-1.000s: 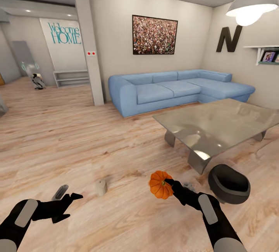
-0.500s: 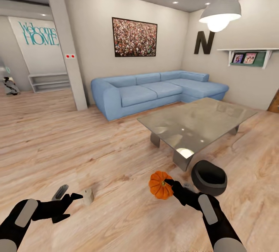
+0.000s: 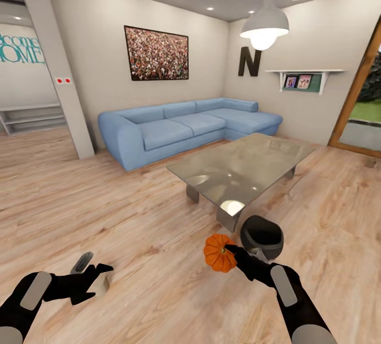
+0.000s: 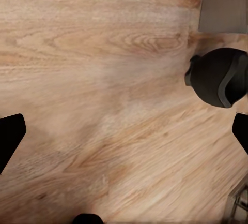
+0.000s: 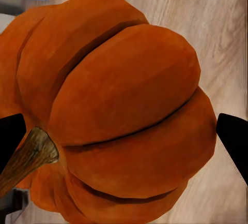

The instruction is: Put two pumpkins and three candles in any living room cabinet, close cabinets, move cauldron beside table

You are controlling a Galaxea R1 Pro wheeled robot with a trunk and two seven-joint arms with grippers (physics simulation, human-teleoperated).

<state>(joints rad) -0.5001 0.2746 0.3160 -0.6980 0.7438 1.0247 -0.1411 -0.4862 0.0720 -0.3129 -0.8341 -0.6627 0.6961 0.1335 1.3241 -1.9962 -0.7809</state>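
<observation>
My right gripper [image 3: 228,251] is shut on a bright-orange ribbed pumpkin [image 3: 218,253], holding it above the wooden floor. In the right wrist view the pumpkin [image 5: 119,110] sits between both fingertips, its stem to one side. A black cauldron [image 3: 262,236] rests on the floor just behind it, beside the glass table [image 3: 275,148]. My left gripper [image 3: 92,266] hangs open and empty at the lower left. A beige candle [image 3: 101,283] stands on the floor, partly hidden behind that gripper. The left wrist view looks down on the cauldron [image 4: 219,76]. The cabinet is out of view.
A blue corner sofa [image 3: 180,127] lines the far wall behind the table. A grey pillar [image 3: 53,63] stands at the left. A glass door [image 3: 365,106] is at the right. A table leg [image 4: 222,9] is near the cauldron.
The camera has turned right, so the whole room has slid left in the picture. Both arms hold the same pose, and the pumpkin stays gripped.
</observation>
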